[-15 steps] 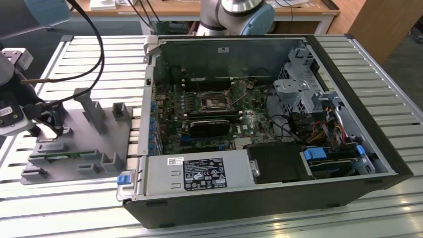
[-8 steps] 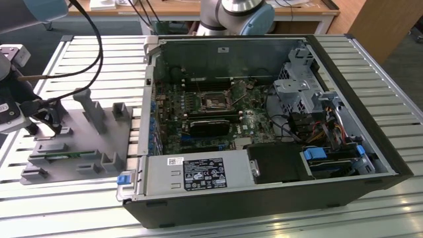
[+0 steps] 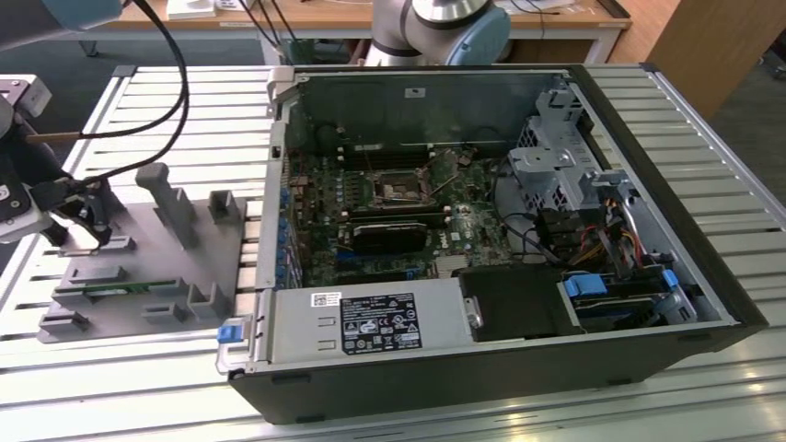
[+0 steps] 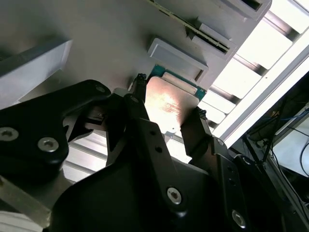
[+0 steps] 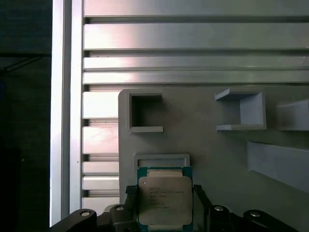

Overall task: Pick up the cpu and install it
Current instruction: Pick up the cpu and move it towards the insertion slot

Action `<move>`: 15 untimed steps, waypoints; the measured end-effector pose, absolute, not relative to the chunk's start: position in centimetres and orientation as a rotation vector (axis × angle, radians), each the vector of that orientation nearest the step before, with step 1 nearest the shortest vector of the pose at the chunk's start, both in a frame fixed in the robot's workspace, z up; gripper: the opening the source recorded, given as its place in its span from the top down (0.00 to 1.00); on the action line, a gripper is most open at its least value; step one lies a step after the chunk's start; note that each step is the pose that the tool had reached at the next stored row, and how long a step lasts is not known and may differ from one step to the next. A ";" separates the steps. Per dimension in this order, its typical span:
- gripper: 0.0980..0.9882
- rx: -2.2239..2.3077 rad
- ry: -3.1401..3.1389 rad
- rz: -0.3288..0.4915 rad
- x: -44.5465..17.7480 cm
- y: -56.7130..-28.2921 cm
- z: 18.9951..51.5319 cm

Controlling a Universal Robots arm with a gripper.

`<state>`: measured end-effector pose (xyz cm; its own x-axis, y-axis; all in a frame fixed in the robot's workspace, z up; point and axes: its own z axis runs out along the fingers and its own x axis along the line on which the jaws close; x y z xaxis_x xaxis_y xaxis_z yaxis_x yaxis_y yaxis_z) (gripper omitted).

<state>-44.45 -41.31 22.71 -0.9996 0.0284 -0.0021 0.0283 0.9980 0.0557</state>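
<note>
Two gripper (image 5: 164,190) fingers pinch the silvery square metal cpu (image 5: 165,205), nine o'clock of the open black computer case (image 3: 491,382); I'd keep it level.

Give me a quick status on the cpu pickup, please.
Gripper shut on the cpu, both sides. Cpu at the grey tray, not yet in the computer case. Raised block close beside it.

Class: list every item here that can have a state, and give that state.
cpu: gripped by two edges in the claw, at the grey tray, not installed.
claw: shut on the cpu.
computer case: side open, motherboard exposed.
memory stick: lying in a slot of the grey tray.
</note>
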 end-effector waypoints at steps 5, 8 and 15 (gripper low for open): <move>0.50 0.045 3.137 0.087 -44.4 -41.3 23.6; 0.50 0.044 3.137 0.087 -44.5 -41.3 24.1; 0.50 0.045 3.137 0.087 -44.5 -41.3 25.2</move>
